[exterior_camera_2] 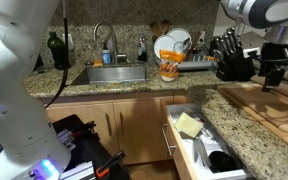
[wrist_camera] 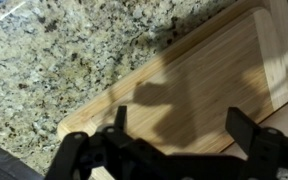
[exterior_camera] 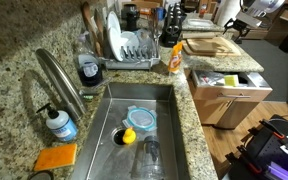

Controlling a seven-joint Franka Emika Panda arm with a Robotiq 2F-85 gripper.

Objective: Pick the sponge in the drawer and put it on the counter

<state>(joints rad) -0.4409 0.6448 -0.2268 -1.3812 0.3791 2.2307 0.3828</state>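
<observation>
The small yellow sponge [exterior_camera_2: 189, 124] lies in the open wooden drawer [exterior_camera_2: 184, 150], beside dark utensils. The drawer also shows in an exterior view [exterior_camera: 229, 98], pulled out below the granite counter [exterior_camera: 191, 110]. My gripper [exterior_camera_2: 274, 68] hangs over the wooden cutting board [exterior_camera_2: 269, 103] on the counter, well away from the drawer. In the wrist view my gripper [wrist_camera: 181, 125] is open and empty, its two fingers spread above the cutting board [wrist_camera: 194, 70], with the counter [wrist_camera: 64, 60] beside it.
A steel sink [exterior_camera: 169, 130] holds a round yellow object [exterior_camera: 128, 135], a blue-lidded container [exterior_camera: 141, 118] and a glass. A flat orange sponge [exterior_camera: 56, 157], a dish rack [exterior_camera: 134, 45], an orange bag [exterior_camera_2: 168, 68] and a knife block [exterior_camera_2: 229, 55] stand on the counter.
</observation>
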